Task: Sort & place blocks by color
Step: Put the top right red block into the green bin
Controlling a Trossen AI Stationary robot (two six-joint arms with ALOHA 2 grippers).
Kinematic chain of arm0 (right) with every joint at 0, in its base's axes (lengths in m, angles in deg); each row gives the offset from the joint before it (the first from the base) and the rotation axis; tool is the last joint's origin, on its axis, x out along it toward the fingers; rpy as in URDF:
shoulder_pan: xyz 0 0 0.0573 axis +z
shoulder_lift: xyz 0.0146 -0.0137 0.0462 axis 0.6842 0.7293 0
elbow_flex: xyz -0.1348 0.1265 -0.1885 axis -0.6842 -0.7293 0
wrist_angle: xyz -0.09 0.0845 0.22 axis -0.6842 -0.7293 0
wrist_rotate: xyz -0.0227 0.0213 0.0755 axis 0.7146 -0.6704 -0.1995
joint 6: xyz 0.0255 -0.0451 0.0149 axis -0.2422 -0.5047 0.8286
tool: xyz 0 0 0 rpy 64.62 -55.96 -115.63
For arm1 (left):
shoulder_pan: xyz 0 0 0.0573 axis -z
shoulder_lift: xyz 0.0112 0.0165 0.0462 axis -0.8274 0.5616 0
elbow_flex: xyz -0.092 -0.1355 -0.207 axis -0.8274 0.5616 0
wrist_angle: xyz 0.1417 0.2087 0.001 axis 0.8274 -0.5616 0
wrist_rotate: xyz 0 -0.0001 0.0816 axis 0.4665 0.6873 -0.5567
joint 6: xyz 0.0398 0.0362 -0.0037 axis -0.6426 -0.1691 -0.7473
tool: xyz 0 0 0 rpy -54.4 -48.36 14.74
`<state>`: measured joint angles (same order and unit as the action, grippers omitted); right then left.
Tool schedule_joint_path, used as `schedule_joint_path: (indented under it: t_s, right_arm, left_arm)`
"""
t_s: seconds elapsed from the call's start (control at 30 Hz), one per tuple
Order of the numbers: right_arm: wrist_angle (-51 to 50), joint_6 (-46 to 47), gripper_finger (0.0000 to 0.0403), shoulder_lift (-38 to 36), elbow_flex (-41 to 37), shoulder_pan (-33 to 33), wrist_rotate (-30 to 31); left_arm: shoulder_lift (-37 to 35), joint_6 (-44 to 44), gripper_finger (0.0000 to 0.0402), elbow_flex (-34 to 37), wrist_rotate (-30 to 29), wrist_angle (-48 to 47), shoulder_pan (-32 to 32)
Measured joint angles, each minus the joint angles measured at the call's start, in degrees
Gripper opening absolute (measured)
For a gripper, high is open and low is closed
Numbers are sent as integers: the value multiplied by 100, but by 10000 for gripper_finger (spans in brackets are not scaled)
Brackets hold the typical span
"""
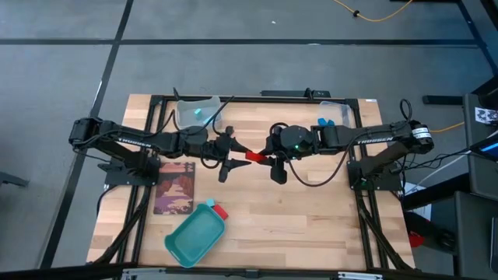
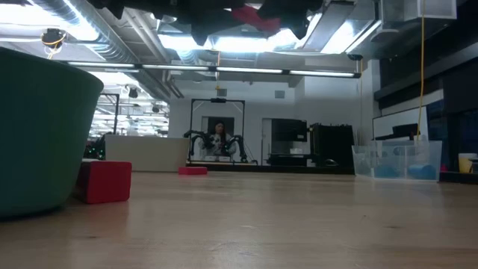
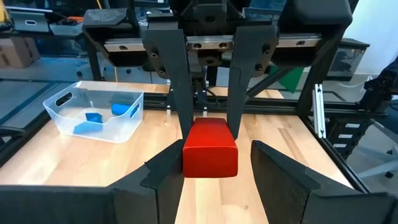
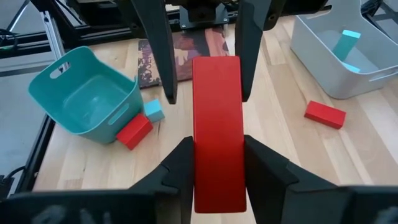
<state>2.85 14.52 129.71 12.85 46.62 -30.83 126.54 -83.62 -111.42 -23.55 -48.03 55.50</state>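
Red block (image 1: 254,155) held in the air above mid-table, right gripper (image 4: 214,168) pinching one end, left gripper (image 3: 208,171) spread around the other end, second red block (image 4: 134,132) and cyan block (image 4: 153,111) against teal tray (image 4: 81,93)

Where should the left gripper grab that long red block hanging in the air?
The free end of the long red block, poking out past the right gripper holding it. The left gripper should probably come straight end-on and pinch its two flat long sides.

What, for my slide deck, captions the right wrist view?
Right gripper clamps red block between left gripper's open fingers.
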Motion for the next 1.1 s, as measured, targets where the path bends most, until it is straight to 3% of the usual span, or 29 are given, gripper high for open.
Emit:
schedule_joint_path:
  t_s: [0.27, 0.53, 0.7, 0.87, 0.97, 1.1]
  right_arm:
    - [-15, -24, 108, 0, 0, 0, -42]
    - [-13, 4, 111, 0, 0, 0, -102]
    - [-90, 348, 214, -119, 0, 0, -115]
    - [-791, 485, 316, -520, 0, -44, -42]
    - [-1562, 681, 348, -865, 0, -66, 481]
    - [-1995, 997, 358, -1474, -187, -63, 1074]
  left_arm:
    - [1, 16, 100, 1, -134, 0, 1]
    - [2, 56, 98, 4, -137, -2, 2]
    - [0, 50, 98, 4, -198, -186, -18]
    - [-237, 48, 98, 7, -191, -815, -117]
    - [-613, -25, 98, 10, -172, -1284, -242]
    - [-1303, -105, 98, 11, -157, -1737, -424]
